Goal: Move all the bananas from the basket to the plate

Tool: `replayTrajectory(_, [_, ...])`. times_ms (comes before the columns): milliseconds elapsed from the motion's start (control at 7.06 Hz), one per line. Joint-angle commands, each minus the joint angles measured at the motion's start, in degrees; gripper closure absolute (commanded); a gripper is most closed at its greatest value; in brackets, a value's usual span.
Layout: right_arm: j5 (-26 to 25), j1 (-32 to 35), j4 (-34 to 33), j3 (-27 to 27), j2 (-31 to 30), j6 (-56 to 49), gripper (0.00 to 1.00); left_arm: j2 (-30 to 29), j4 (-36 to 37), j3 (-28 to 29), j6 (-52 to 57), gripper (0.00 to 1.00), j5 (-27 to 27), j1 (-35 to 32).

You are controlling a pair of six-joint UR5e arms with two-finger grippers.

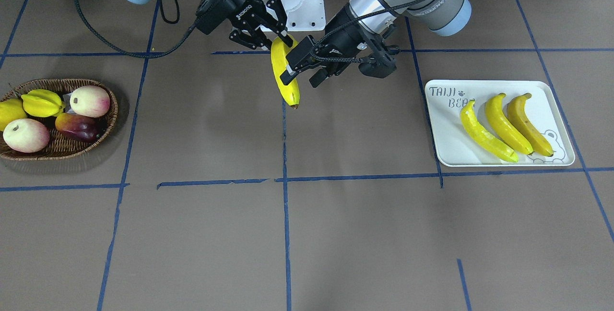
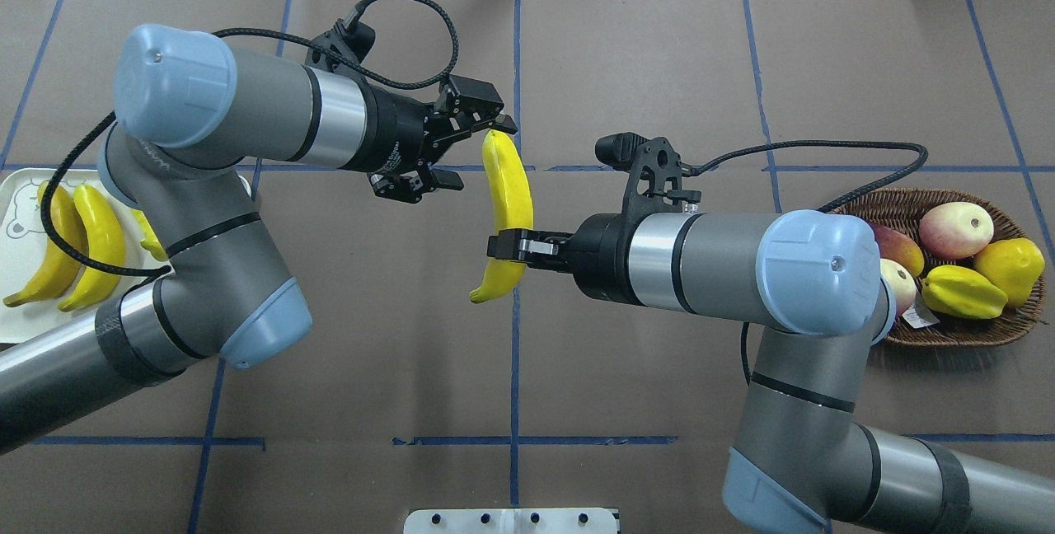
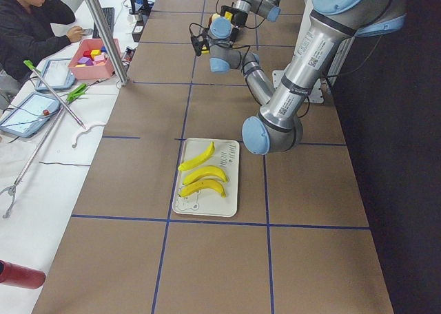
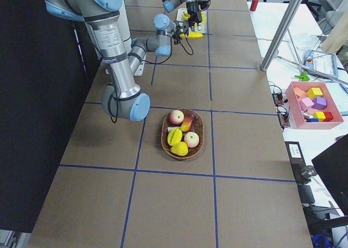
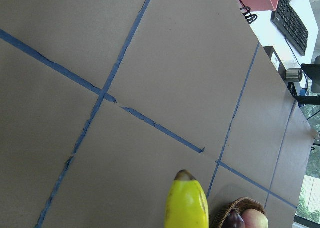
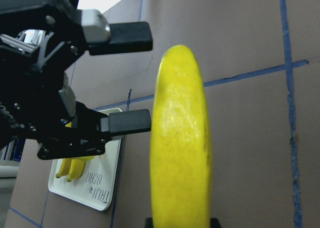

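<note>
Now my right gripper (image 2: 511, 247) tight around a banana (image 2: 507, 188), my left gripper (image 2: 478, 152) wide open beside its tip.

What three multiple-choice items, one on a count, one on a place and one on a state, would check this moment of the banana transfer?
1. How many bananas lie on the plate? A two; B three; C four.
2. Where is the fourth banana? A stacked on the others; B beside the plate; C in mid-air between the arms.
3. How is the left gripper? A open; B shut on the fourth banana; C shut on nothing.
Key: B, three lie side by side on the plate; C, the right gripper clamps it aloft near one end; A, its fingers stand apart by the other end.
</note>
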Motion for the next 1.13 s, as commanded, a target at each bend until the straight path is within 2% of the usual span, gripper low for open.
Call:
replayTrajectory(0, [-0.15, -0.14, 0.16, -0.02, 0.09, 0.0, 0.99, -1.05, -0.54, 1.35, 0.08, 0.01, 0.04, 1.22])
replayTrajectory(142, [-0.15, -0.14, 0.16, -0.02, 0.09, 0.0, 0.99, -1.14, -0.63, 1.26, 0.08, 0.01, 0.04, 1.4])
replayTrajectory(283, [-0.06, -0.14, 0.16, -0.02, 0.09, 0.0, 0.99, -0.97, -1.76, 1.26, 0.08, 0.57, 0.04, 1.4])
replayTrajectory(425, [-0.06, -0.14, 0.16, -0.02, 0.09, 0.0, 0.97, -0.7, -2.12, 1.26, 0.6, 1.0, -0.05, 1.4])
replayTrajectory(566, [0.03, -0.05, 0.16, 0.06, 0.09, -0.09, 0.77, -0.61, -2.21, 1.26, 0.61, 1.0, -0.05, 1.4])
replayTrajectory(708, [0.03, -0.05, 0.16, 0.06, 0.0, 0.08, 0.03, -0.53, -2.21, 1.26, 0.61, 1.0, -0.05, 1.32])
replayTrajectory(991, [-0.06, 0.21, 0.16, 0.68, 0.09, 0.7, 0.0, -0.44, -2.21, 1.26, 0.43, 1.0, -0.05, 1.05])
